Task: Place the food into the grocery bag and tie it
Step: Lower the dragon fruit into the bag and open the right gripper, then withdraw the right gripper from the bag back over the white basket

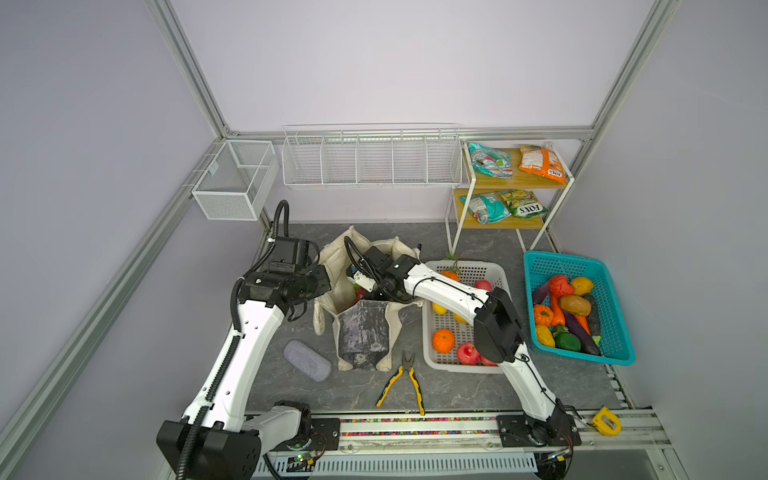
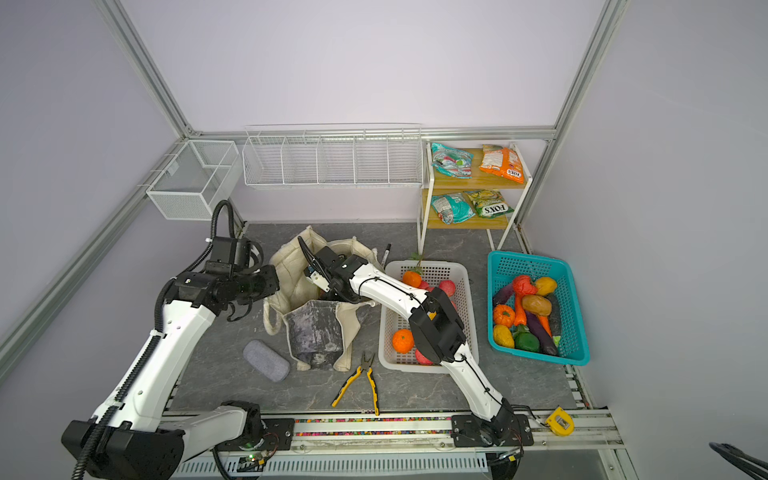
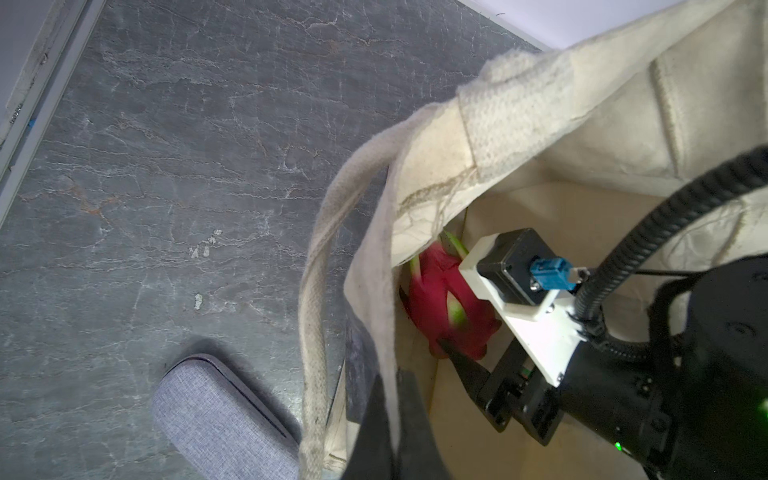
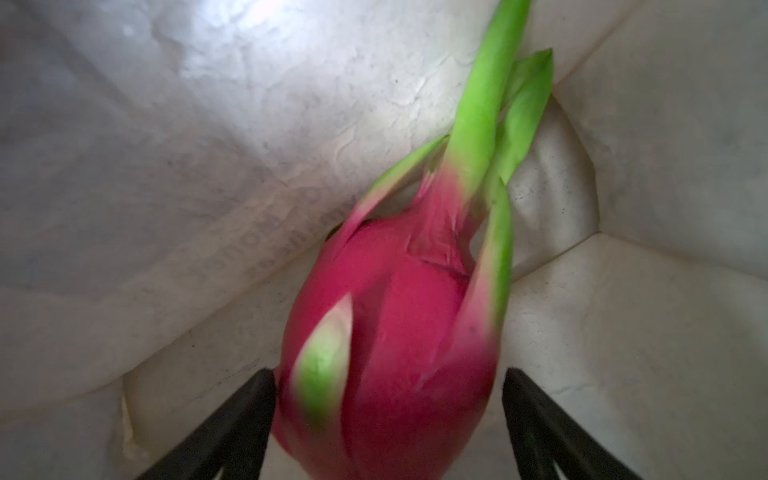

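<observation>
Our right gripper [image 4: 389, 370] gapes around the dragon fruit [image 4: 395, 316]; should our left gripper [image 3: 392, 399], pinching the grocery bag [image 3: 519, 104], slip, cloth could snag us.

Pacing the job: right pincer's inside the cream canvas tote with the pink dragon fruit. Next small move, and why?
Probably lift the right pincer out: its fingers stand apart around the pink dragon fruit, in the cream canvas tote, whose rim the left pincer pinches.
</observation>
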Motion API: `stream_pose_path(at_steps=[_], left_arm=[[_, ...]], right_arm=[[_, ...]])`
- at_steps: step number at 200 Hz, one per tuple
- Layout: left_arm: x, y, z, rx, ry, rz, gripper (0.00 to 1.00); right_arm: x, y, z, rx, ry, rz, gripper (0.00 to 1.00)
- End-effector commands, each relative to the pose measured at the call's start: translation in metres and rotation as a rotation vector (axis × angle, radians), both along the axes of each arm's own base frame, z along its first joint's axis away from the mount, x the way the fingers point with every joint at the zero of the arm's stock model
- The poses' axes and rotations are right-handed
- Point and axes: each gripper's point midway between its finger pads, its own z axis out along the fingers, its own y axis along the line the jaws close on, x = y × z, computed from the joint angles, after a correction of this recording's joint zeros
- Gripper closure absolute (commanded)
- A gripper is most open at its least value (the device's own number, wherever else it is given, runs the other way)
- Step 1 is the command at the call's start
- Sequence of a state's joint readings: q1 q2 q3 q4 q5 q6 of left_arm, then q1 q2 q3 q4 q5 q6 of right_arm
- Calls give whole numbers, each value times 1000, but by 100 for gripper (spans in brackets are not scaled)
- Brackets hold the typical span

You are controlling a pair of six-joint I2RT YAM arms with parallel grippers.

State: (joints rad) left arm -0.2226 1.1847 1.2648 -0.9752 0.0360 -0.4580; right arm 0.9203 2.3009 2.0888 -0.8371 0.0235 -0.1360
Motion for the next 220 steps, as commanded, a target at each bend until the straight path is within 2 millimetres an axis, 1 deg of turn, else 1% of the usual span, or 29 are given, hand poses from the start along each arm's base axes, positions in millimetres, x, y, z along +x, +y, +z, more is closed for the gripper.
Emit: stream_pose_path(at_steps=[1, 20, 21, 26, 48, 78, 91, 113, 137, 141, 160, 171, 177, 181, 186, 187, 188, 189, 190, 193, 195, 197, 198, 201, 203, 204, 205, 217, 220], left_arm=[[-4, -2, 1, -12, -8, -15, 100], [-3, -2, 5, -17, -21, -16, 100], [-3, -2, 5, -17, -21, -17, 100], [-3, -2, 6, -18, -25, -18, 100], [-2, -4, 11, -35, -41, -18, 100], [-5, -10, 8, -63, -39, -40, 100], [-6, -11, 6, -67, -45, -51, 100], [-8, -11, 1, -62, -53, -59, 100], [-12, -8, -4, -48, -41, -54, 100], [-12, -7, -4, -45, -41, -50, 100], [-13, -1, -1, -34, -51, -12, 100], [-13, 3, 3, -30, -53, 15, 100], [-12, 3, 4, -33, -55, 21, 100], [-12, 3, 5, -35, -58, 27, 100], [-11, 4, 5, -37, -61, 34, 100], [-11, 4, 6, -38, -63, 35, 100], [-11, 4, 6, -38, -64, 36, 100], [-10, 4, 6, -38, -64, 37, 100], [-10, 4, 6, -39, -64, 39, 100], [-10, 4, 6, -43, -65, 40, 100], [-9, 3, 6, -45, -65, 39, 100], [-9, 3, 6, -47, -65, 39, 100], [-9, 3, 5, -48, -65, 39, 100], [-8, 2, 5, -53, -65, 36, 100], [-8, 1, 5, -58, -66, 33, 100], [-8, 0, 5, -60, -64, 33, 100], [-8, 0, 5, -63, -66, 32, 100], [-8, -4, 2, -81, -53, 26, 100], [-9, -4, 1, -81, -49, 25, 100]], right_arm=[[6, 0, 25, 20, -75, -15, 13], [11, -2, 57, 61, -133, -47, 12], [12, -2, 62, 68, -139, -52, 12], [13, -3, 70, 76, -151, -60, 12], [13, -10, 120, 120, -216, -73, 12], [13, -24, 180, 178, -301, -105, 12], [11, -29, 199, 219, -315, -135, 12], [6, -38, 224, 268, -328, -184, 12], [4, -57, 260, 331, -379, -263, 12], [5, -63, 267, 343, -397, -287, 12], [11, -90, 287, 397, -441, -388, 12], [15, -114, 295, 433, -447, -488, 11], [18, -132, 299, 465, -437, -574, 11], [19, -140, 298, 474, -426, -612, 11], [20, -157, 296, 500, -406, -688, 10], [20, -157, 296, 500, -406, -688, 10], [21, -162, 300, 520, -403, -714, 10], [20, -163, 295, 510, -401, -715, 10], [20, -169, 294, 518, -395, -745, 10], [20, -175, 293, 528, -388, -775, 9], [21, -185, 290, 541, -379, -825, 8], [21, -188, 289, 546, -374, -841, 8], [20, -195, 287, 556, -367, -874, 8], [19, -199, 284, 565, -356, -902, 7], [18, -208, 281, 583, -342, -947, 6], [18, -208, 281, 583, -342, -947, 6], [18, -215, 279, 594, -333, -978, 6], [10, -240, 265, 653, -288, -1102, 2], [9, -242, 263, 662, -283, -1114, 2]])
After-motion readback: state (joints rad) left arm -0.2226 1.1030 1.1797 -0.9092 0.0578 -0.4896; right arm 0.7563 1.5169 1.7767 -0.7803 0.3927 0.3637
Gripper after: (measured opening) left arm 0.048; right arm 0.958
